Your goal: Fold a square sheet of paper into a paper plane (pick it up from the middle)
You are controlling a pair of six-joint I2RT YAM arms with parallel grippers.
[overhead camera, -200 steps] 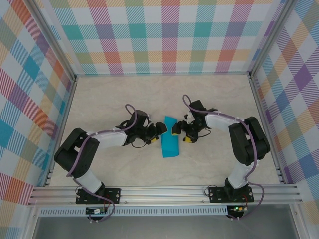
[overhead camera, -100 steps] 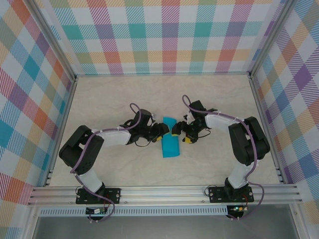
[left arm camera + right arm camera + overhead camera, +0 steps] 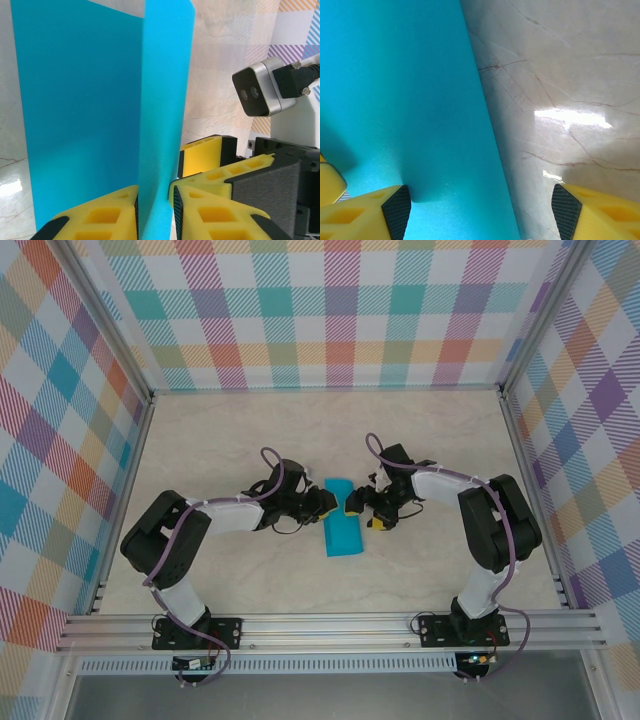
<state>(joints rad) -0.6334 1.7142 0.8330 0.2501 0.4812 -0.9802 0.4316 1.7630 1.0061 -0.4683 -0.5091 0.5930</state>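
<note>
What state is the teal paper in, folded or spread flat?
Folded. The square sheet of paper is a narrow strip from above, and one layer stands up inside the left claw.

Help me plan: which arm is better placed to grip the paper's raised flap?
Left: the left gripper straddles the paper at its raised flap; the right gripper stands open across the flat edge.

We count one square sheet of paper [image 3: 341, 530], one left arm [image 3: 220, 512] and one right arm [image 3: 440, 481] flanking it, one table [image 3: 300, 430].
</note>
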